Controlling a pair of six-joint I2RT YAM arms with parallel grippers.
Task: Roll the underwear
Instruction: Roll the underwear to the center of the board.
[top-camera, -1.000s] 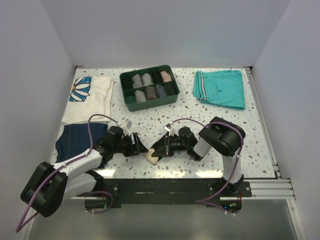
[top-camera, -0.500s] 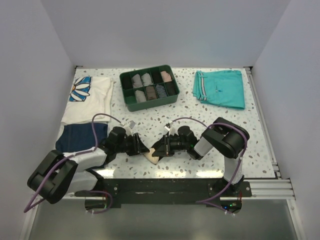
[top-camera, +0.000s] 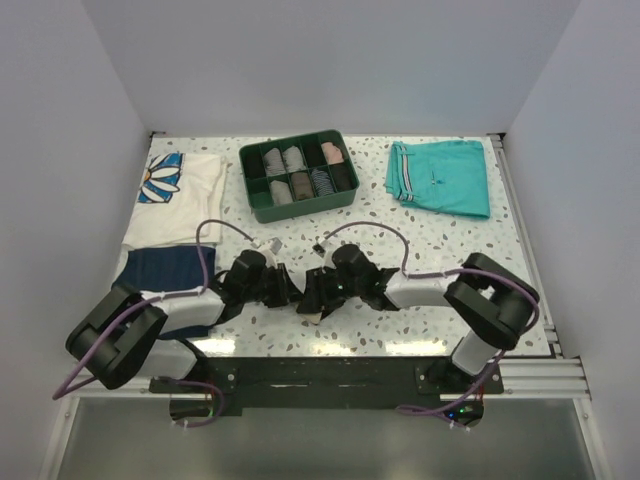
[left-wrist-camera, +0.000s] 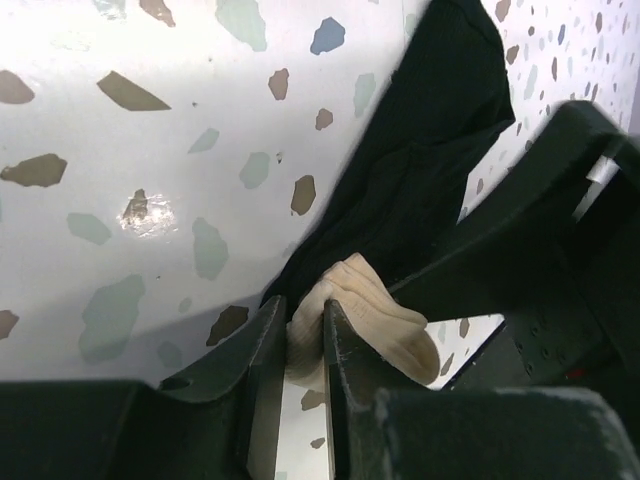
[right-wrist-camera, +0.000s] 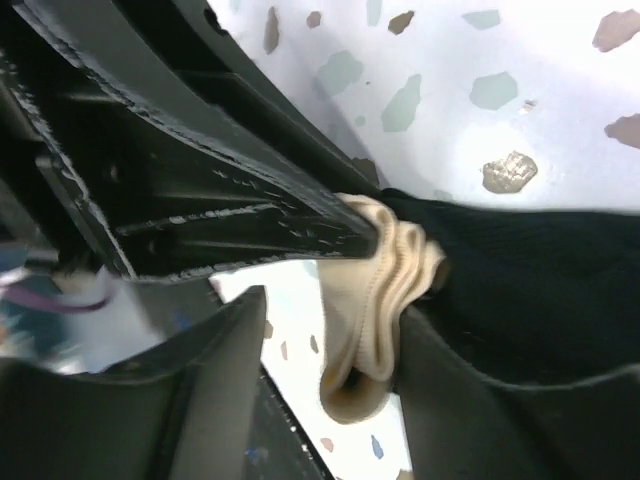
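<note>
The underwear (left-wrist-camera: 425, 175) is black fabric with a beige waistband (left-wrist-camera: 375, 305), bunched on the table near the front edge. In the top view it is almost hidden between the two grippers, with only a pale bit (top-camera: 315, 312) showing. My left gripper (left-wrist-camera: 305, 350) is shut on the beige waistband; it shows in the top view (top-camera: 290, 293) too. My right gripper (right-wrist-camera: 330, 400) faces it head-on with its jaws apart. The beige band (right-wrist-camera: 385, 300) lies against one of its fingers (right-wrist-camera: 470, 400), and black fabric (right-wrist-camera: 540, 290) lies behind that finger. In the top view the right gripper (top-camera: 313, 294) almost touches the left one.
A green divided tray (top-camera: 300, 207) holding several small rolls stands at the back centre. Teal shorts (top-camera: 440, 177) lie back right. A white daisy-print shirt (top-camera: 180, 195) lies back left, with a navy folded garment (top-camera: 165, 270) in front of it, beside my left arm.
Both arms have stretched low over the table. The left gripper slid right and the right gripper opened, and they still meet over the underwear, hiding most of it.
</note>
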